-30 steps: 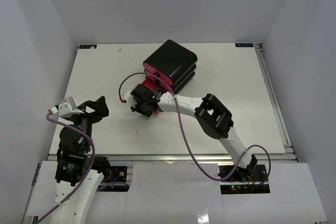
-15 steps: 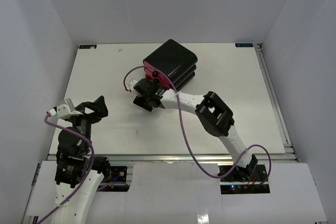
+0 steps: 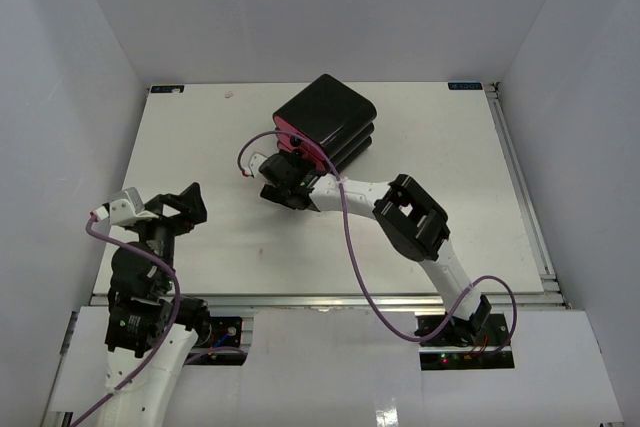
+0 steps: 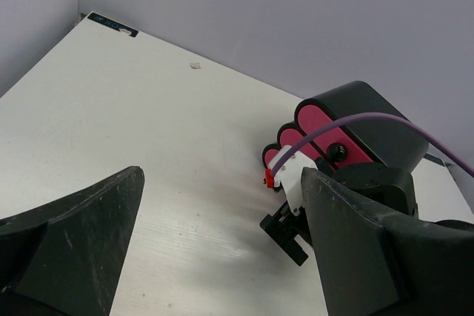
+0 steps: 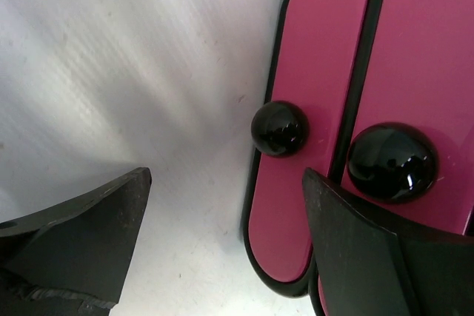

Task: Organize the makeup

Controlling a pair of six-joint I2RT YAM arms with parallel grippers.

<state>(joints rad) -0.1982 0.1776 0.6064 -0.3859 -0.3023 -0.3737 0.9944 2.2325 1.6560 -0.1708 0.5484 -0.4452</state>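
Observation:
No makeup shows in any view. The black box with pink drawers stands at the table's back centre. Its pink fronts face the near left. My right gripper hangs open just in front of those drawers, holding nothing. In the right wrist view it looks at two pink drawer fronts, each with a round black knob, and neither finger touches them. My left gripper is open and empty at the near left, far from the box; its fingers frame bare table.
A small pale speck lies near the table's back left. White walls close the table on three sides. A purple cable loops from the right arm over the near middle. The metal rail runs along the right edge.
My right gripper has opened and moved up from the table toward the box. The pink drawer that stuck out a second ago now looks pushed in. The left arm has barely moved.

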